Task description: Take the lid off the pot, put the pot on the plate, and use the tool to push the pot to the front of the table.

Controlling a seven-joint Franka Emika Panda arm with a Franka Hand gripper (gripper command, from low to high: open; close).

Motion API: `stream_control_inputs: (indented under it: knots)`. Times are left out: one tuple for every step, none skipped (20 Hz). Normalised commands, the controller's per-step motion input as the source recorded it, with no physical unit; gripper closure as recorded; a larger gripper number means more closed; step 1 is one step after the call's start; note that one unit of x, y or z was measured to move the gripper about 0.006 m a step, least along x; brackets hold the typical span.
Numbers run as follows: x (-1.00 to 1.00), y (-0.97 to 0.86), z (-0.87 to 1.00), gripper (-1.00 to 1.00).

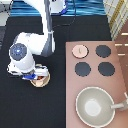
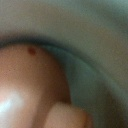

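While my claw (image 1: 35, 76) hangs low over the plate (image 1: 43, 83), the pot (image 2: 25, 90) fills my wrist view. The lid (image 1: 80, 50) sits apart on the stove (image 1: 120, 75).

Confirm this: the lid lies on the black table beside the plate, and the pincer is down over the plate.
Wrong about the lid: the exterior view shows it on the stove top, at the top-left burner spot. The pincer is indeed down over the plate.

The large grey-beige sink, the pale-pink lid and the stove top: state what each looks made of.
The large grey-beige sink looks like matte plastic or enamel: even colour, soft sheen inside. The small pale-pink lid, lying on a burner, looks like matte plastic, flat-coloured with no glint. The pinkish-brown stove top looks like painted wood or plastic; I cannot tell which. The gripper sits low over the cream-tan plate.
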Motion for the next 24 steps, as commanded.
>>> stream_control_inputs:
  knots:
    - [-0.18, 0.0, 0.95, -1.0]
    - [-0.25, -0.15, 0.9, -1.0]
    - [-0.29, -0.33, 0.78, -1.0]
    - [-0.35, -0.38, 0.74, -1.0]
    - [-0.35, -0.47, 0.74, -1.0]
    - [-0.34, -0.51, 0.76, -1.0]
    - [-0.35, -0.6, 0.75, -1.0]
    - [-0.38, -0.61, 0.74, -1.0]
    - [-0.36, -0.6, 0.73, -1.0]
    - [-0.22, -0.66, 0.7, -1.0]
    - [-0.21, -0.65, 0.68, -1.0]
    - [-0.21, -0.64, 0.66, -1.0]
    - [-0.21, -0.65, 0.63, -1.0]
    - [-0.2, -0.64, 0.61, -1.0]
    - [-0.2, -0.63, 0.59, -1.0]
    - [-0.2, -0.63, 0.59, -1.0]
    - [-0.2, -0.63, 0.56, -1.0]
    - [-0.23, -0.63, 0.49, -1.0]
    - [-0.26, -0.64, 0.42, -1.0]
    - [-0.27, -0.64, 0.38, -1.0]
    - [-0.32, -0.64, 0.32, -1.0]
    - [-0.38, -0.62, 0.23, -1.0]
    - [-0.45, -0.59, 0.17, -1.0]
    - [-0.53, -0.55, 0.09, -1.0]
